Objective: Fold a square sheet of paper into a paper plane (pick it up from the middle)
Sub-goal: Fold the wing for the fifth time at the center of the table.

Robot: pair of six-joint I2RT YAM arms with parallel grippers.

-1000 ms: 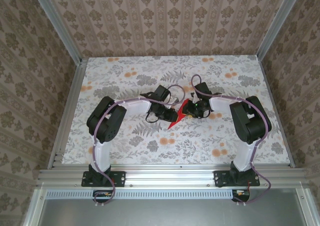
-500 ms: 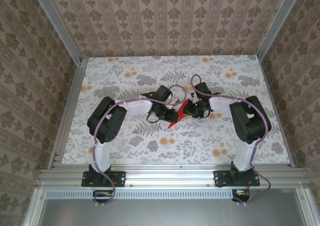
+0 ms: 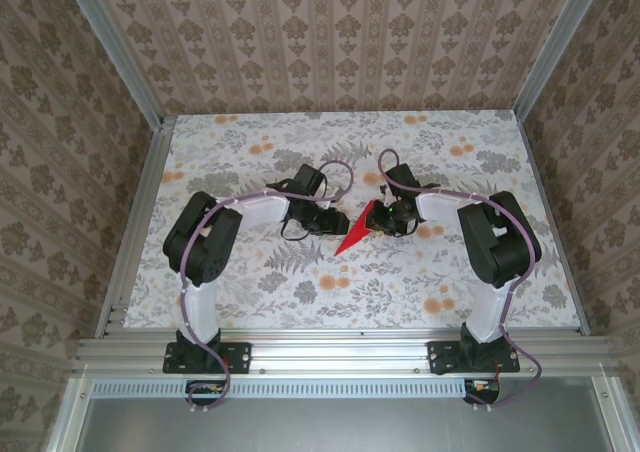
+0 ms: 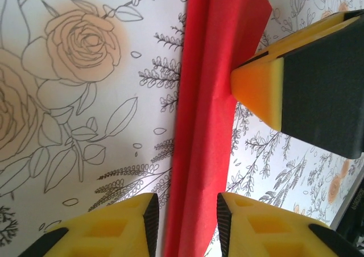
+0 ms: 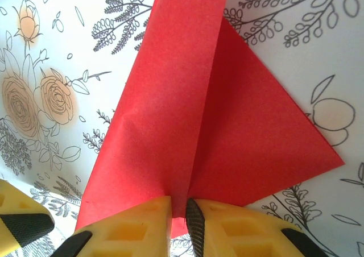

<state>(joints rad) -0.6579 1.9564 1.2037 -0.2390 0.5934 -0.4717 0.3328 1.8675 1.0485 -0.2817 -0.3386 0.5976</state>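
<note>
The red sheet of paper, folded into a slim pointed paper plane [image 3: 355, 234], rests on the middle of the floral table, nose pointing near-left. My right gripper [image 3: 382, 220] is shut on its central fold [image 5: 178, 211], the two wings [image 5: 250, 132] spreading apart beyond the fingers. The left gripper [image 3: 336, 224] is open around the plane's narrow body [image 4: 202, 126]. That body runs between the pads [image 4: 186, 223], with a sliver of table showing on the left side. A right fingertip [image 4: 259, 89] presses the paper's edge in the left wrist view.
The floral tabletop [image 3: 250, 152] lies below, bounded by aluminium rails [image 3: 130, 232] and patterned walls. Both arms meet at the centre, fingers close together; a left fingertip [image 5: 20, 226] shows at the lower left of the right wrist view.
The left gripper has opened a little around the paper, and its arm has shifted slightly to the left. The right gripper has stayed closed on the fold, and the plane has barely shifted.
</note>
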